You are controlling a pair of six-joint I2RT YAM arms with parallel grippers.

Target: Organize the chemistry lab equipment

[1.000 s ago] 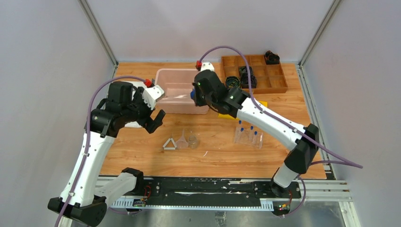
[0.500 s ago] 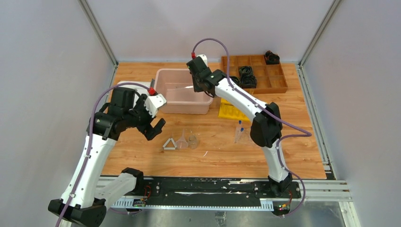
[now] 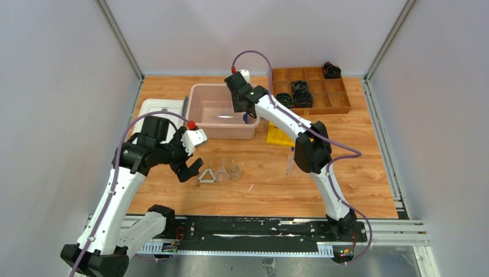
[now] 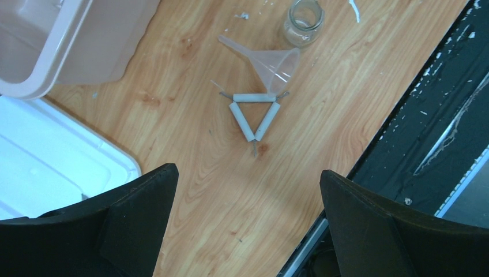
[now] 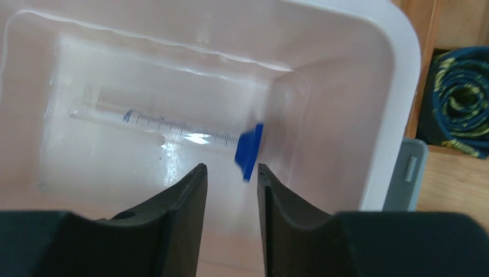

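Pink translucent plastic bin (image 5: 346,127) holds one clear graduated tube with a blue cap (image 5: 173,128), cap just past the right gripper (image 5: 232,168) tips. Those jaws are slightly apart, clamping nothing. Left gripper (image 4: 248,171) jaws are wide apart and empty. White triangle (image 4: 243,122) is on the table ahead, centred between them. Clear funnel (image 4: 275,63) is against its far side, small clear jar (image 4: 303,22) beyond. Black coiled bundles (image 3: 300,92) sit in the wooden divided tray (image 3: 328,107).

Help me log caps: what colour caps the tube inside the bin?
Blue cap, clearest in the right wrist view.
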